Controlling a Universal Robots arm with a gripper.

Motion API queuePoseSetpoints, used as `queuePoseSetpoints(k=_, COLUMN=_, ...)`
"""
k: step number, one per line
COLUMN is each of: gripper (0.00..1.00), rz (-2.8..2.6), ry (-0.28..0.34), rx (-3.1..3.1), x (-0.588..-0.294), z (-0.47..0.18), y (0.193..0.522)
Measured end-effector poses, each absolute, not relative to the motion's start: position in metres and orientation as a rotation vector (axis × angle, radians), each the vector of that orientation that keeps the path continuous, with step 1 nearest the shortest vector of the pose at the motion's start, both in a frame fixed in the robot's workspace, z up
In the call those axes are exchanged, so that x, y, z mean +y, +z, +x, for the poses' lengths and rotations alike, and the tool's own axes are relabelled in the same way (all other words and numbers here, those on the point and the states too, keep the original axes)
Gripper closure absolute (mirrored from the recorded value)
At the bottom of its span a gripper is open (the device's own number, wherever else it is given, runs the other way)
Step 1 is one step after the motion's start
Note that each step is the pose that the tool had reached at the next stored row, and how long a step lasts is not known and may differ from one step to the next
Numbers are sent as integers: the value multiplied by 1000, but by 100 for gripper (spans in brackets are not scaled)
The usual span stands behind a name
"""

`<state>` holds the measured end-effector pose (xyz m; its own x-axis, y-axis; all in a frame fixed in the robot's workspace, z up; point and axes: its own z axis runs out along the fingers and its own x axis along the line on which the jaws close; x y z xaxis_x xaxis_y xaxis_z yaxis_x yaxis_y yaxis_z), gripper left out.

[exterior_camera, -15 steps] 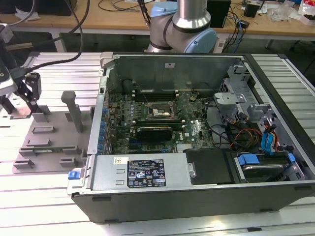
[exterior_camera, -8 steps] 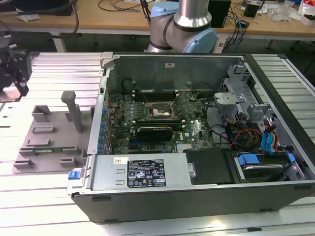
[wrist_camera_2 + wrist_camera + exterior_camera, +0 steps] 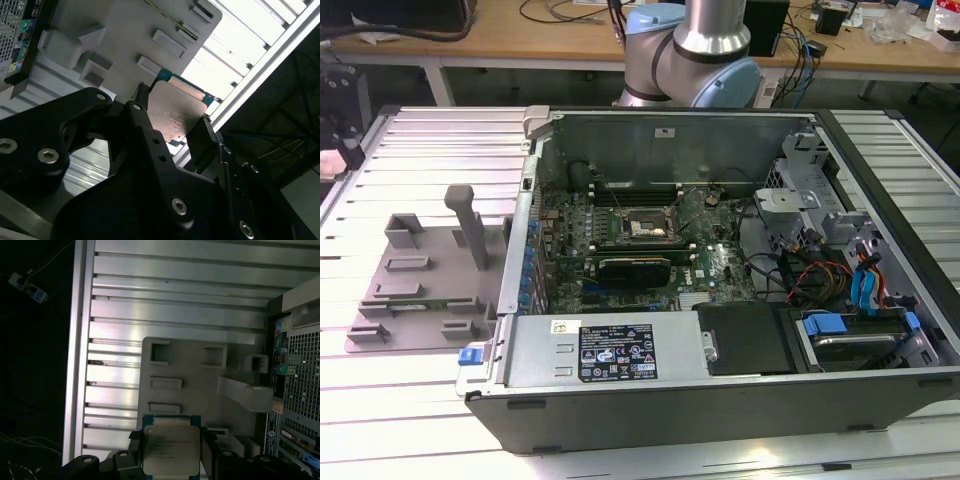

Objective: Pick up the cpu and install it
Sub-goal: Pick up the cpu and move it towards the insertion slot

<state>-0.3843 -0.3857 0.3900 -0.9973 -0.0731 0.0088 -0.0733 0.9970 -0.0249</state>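
The claw [image 3: 340, 145] is the black thing at the exterior view's left edge, up above the silver surface [image 3: 430, 150]. From here I cannot tell how wide it is. A grey tray [image 3: 420, 285] lies on the surface near the claw, lower down. The big open computer box [image 3: 720, 390] sits past the tray, on the side away from the claw. The dark socket [image 3: 650, 230] inside the box is well apart from the claw.

In the second wrist view the claw [image 3: 172, 125] has hold of the cpu [image 3: 175, 107]. Its two black fingers [image 3: 141, 107] pinch the cpu from two sides, one on each edge. The cpu's shiny grey top shows between them. The tray [image 3: 125, 30] and the surface [image 3: 250, 30] lie below the claw.

In the first wrist view the claw [image 3: 171, 442] squeezes the cpu [image 3: 171, 455] in the same way, with the fingers [image 3: 134, 440] tight against its sides. A thin green edge shows along one side of the cpu. The tray [image 3: 190, 370] lies flat on the surface [image 3: 175, 305] below the claw. The computer box [image 3: 300, 355] stands off to one side of the claw, beside the tray.
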Motion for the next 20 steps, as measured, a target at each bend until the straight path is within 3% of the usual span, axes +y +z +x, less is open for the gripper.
queuePoseSetpoints(k=3, gripper=45, rz=115, ry=46, rx=-3131, x=-385, z=-384, y=406)
queuePoseSetpoints(k=20, gripper=45, rz=115, ry=46, rx=-3131, x=-385, z=-320, y=406)
